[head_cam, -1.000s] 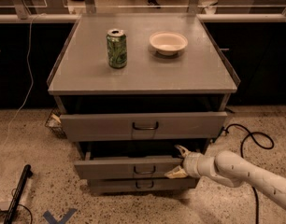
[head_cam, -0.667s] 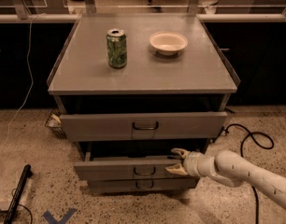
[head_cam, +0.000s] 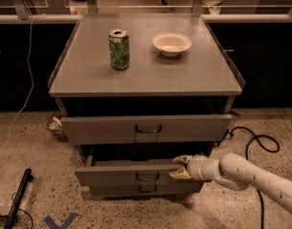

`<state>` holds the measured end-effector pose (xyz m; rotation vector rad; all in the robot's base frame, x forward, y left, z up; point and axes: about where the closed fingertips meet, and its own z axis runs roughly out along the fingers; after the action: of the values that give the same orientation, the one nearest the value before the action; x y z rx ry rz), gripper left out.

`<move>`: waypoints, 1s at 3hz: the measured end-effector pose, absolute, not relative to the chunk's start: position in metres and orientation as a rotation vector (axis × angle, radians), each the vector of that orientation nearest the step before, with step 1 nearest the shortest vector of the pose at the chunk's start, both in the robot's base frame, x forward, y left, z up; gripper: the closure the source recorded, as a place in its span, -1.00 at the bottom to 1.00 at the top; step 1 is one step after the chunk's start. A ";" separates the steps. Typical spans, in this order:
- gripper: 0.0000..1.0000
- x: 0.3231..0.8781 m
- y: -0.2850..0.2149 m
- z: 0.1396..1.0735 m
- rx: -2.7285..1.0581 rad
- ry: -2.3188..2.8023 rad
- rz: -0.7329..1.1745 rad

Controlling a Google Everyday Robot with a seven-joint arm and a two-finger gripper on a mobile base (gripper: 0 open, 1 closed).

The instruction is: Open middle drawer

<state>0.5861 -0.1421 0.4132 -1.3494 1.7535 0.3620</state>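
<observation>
The grey cabinet has three drawers. The middle drawer has a low flat front and a small loop handle, and it stands pulled out a little. My gripper is at the right part of that front, to the right of the handle. Its fingers are spread, the upper fingertip at the front's top edge and the lower fingertip against the face. The white arm comes in from the lower right. The taller top drawer is also partly out. The bottom drawer is nearly shut.
A green can and a white bowl stand on the cabinet top. A black cable loops on the floor at the right. A black rod and blue tape mark lie at the lower left.
My gripper has barely moved at the middle drawer's front. The middle drawer has come out slightly further.
</observation>
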 end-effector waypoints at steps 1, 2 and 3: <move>1.00 0.561 -0.150 0.418 -1.343 1.755 0.368; 1.00 0.561 -0.150 0.418 -1.343 1.755 0.368; 0.68 0.561 -0.150 0.418 -1.343 1.755 0.368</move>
<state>0.5609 -0.1499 0.4181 -1.3425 1.7549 0.3677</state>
